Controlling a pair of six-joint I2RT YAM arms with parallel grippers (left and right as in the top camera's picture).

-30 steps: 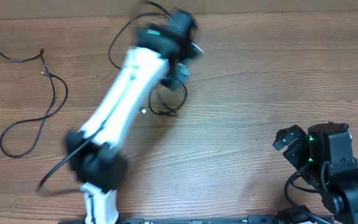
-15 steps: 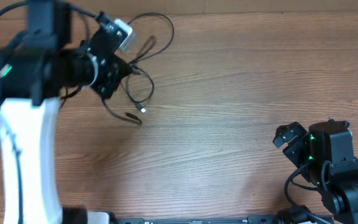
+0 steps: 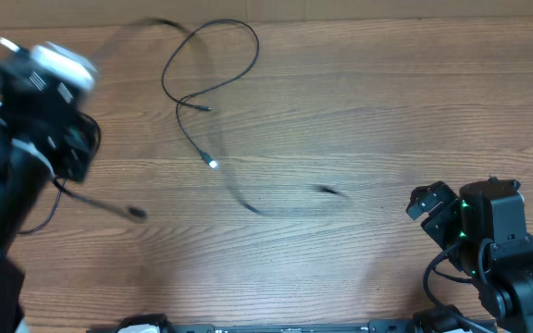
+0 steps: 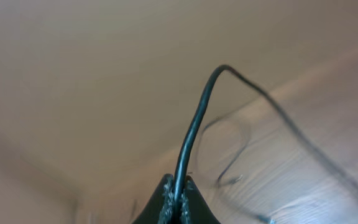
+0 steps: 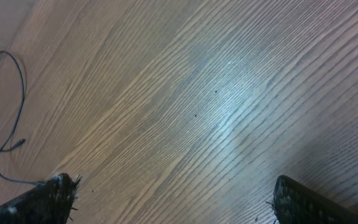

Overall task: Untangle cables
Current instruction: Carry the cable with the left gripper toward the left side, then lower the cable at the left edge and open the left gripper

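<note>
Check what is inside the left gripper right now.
One black cable is pinched in the left gripper, rising out of it. The stretch inside the closed jaws is covered, so how far it runs in cannot be seen.

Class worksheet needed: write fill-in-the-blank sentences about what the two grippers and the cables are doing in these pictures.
The left gripper is ___ on a black cable.
The right gripper stands ___, holding nothing.
A cable loop lies on the ___ table.
Missing words: shut; open; wooden.
</note>
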